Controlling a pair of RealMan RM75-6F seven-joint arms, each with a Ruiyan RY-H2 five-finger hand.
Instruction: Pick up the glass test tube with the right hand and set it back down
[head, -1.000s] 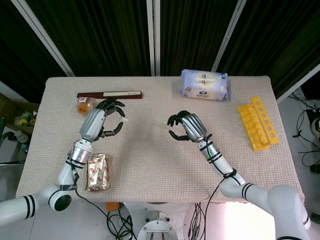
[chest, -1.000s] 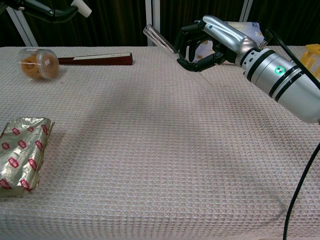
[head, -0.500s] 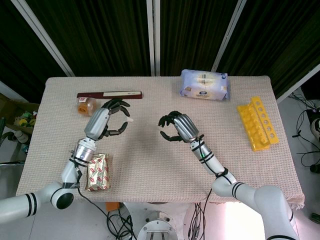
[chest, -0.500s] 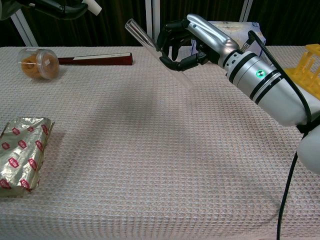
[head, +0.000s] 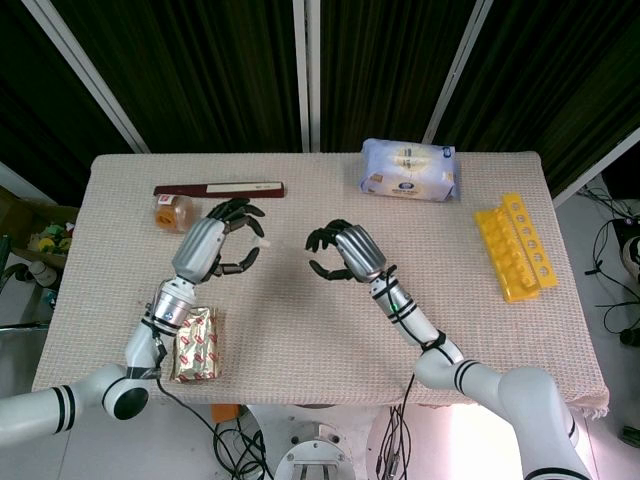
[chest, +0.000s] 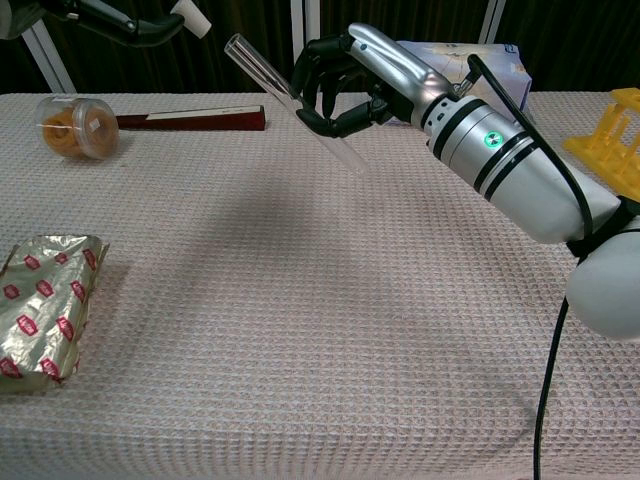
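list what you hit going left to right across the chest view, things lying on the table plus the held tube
crinkled gold foil packet → clear plastic jar with orange contents → long dark red flat box → clear glass test tube held in the right hand → pale blue tissue pack → yellow plastic tube rack

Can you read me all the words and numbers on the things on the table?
None can be read for sure.
Tissue pack: blue print, too blurred.
Foil packet: small red labels, too small.
Dark red box: white label strip, too blurred.
Round jar: no words show.
Yellow rack: no words show.
Glass test tube in the right hand: no markings show.
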